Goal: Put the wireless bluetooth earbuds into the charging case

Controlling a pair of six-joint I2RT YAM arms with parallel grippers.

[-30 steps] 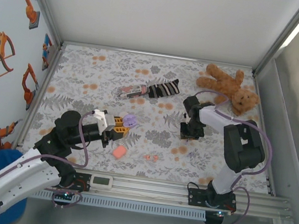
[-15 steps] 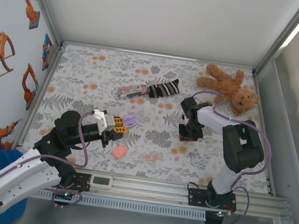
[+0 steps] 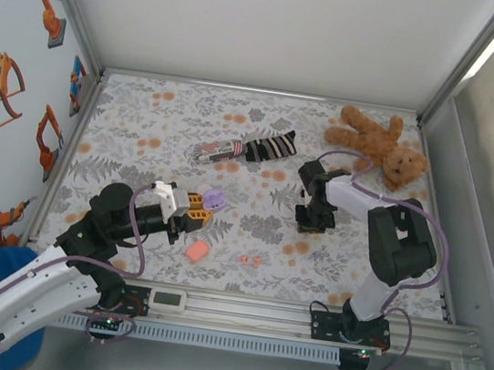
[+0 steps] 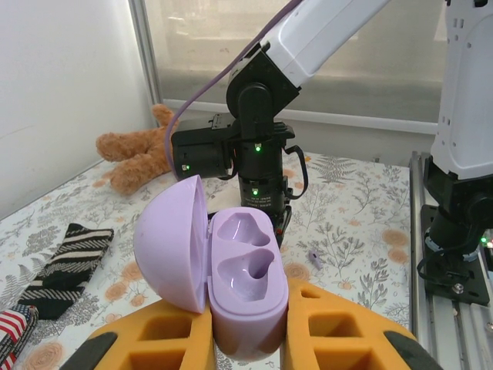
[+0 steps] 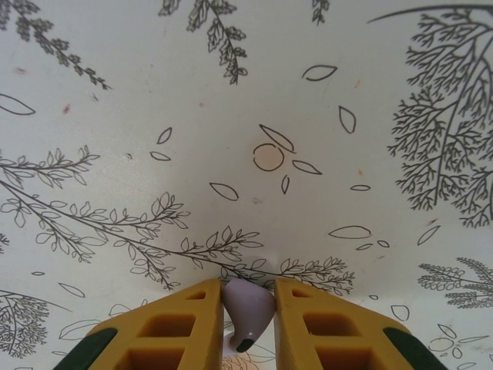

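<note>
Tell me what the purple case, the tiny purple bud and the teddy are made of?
The purple case looks like smooth, slightly shiny plastic: light glints in its hollows. The tiny purple bud seems the same plastic, smooth and pale. The teddy is probably fuzzy brown plush: its outline looks shaggy.

"How much of the charging case (image 4: 245, 277) could you make out?"
"Its base was sunk between the left gripper (image 4: 248, 299) fingers but in view down to its rounded bottom."
"And the lilac earbud (image 5: 248, 310)?"
"It was pinched in the right gripper (image 5: 247, 287), its lower tip blurred."
"What about the purple speck (image 4: 314, 258) on the bench (image 4: 362, 200), beyond the left gripper?"
"Too small to tell what it was."
</note>
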